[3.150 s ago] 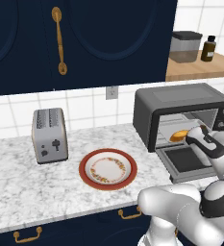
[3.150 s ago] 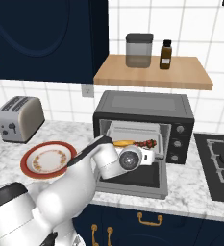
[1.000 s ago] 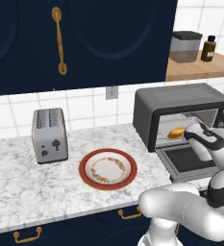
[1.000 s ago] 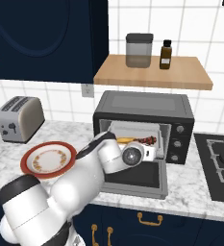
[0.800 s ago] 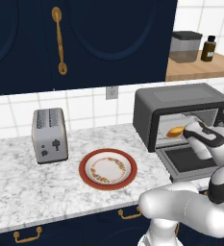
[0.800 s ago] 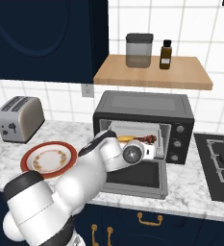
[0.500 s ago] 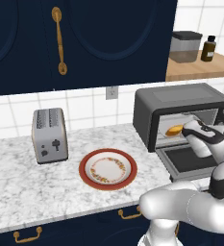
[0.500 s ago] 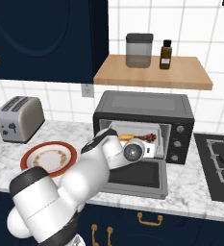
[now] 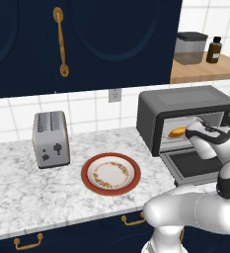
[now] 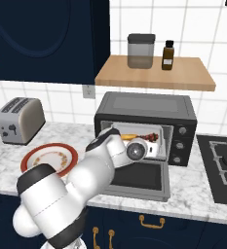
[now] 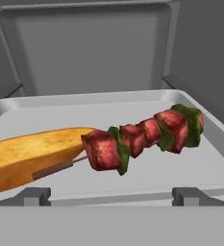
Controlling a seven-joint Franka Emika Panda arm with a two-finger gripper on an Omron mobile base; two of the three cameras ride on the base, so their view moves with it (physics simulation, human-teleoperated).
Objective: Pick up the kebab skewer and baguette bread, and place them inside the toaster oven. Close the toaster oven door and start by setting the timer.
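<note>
Left base view: the toaster oven (image 9: 185, 111) is seen on the marble counter (image 9: 27, 192) with the toaster oven door (image 9: 198, 165) dropped flat, the baguette bread (image 9: 176, 132) glowing orange inside the cavity, and the hand (image 9: 191, 129) reaching into the opening; an emptied plate (image 9: 111, 174) and a silver toaster (image 9: 51, 139) are set well apart to the left. Right base view: the arm is seen stretched over the lowered door, with the wrist at the mouth of the oven and the kebab skewer (image 10: 149, 137) lying on the tray beside the loaf. Hand view: the skewer is shown resting on the grey oven tray (image 11: 51, 113), its stick end touching the baguette, and nothing is gripped; the jaws are spread fully wide and empty. Both foods are judged to be placed, so the step in hand is taken to be pushing the tray with the food deeper into the oven. It would best be done by moving the hand straight forward against the tray, kept level and clear of the skewer, until the tray is fully in, after which the bar handle can be approached from beneath for closing.
</note>
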